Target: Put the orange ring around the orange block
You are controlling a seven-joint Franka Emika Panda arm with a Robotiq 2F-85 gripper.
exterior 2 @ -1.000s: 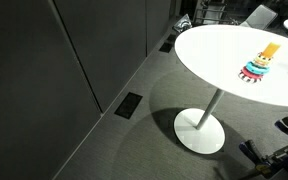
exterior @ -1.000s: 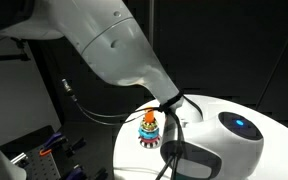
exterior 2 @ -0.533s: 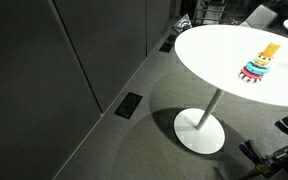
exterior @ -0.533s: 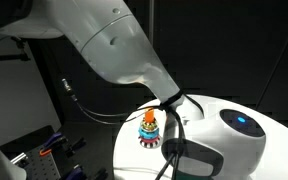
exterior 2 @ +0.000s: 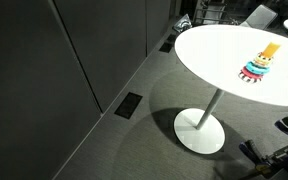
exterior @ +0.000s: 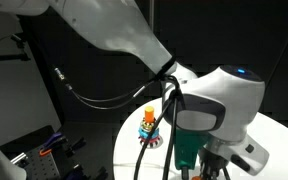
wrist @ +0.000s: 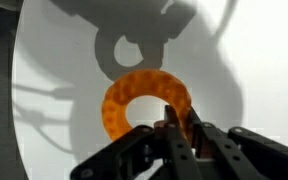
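Observation:
In the wrist view my gripper (wrist: 181,116) is shut on the right side of the orange ring (wrist: 132,102), its rim pinched between the two dark fingers. The ring hangs a little above the white table (wrist: 54,70) and casts a ring-shaped shadow on it. In both exterior views the ring-stack toy (exterior: 149,131) (exterior 2: 256,68) stands on the table, the narrow orange block (exterior: 150,113) (exterior 2: 271,49) forming its tip. In an exterior view my wrist hangs above the table beside the toy. The ring itself shows partly in an exterior view.
The round white table (exterior 2: 206,58) stands on a single pedestal foot (exterior 2: 200,130) on grey carpet. A dark panelled wall (exterior 2: 64,70) runs beside it. Black cables (exterior: 94,103) loop from the arm near the toy. A rack with tools (exterior: 39,148) stands in the background.
The jaws have closed on the orange ring. The wrist has risen from low over the table to well above it, carrying the ring. The toy has not moved.

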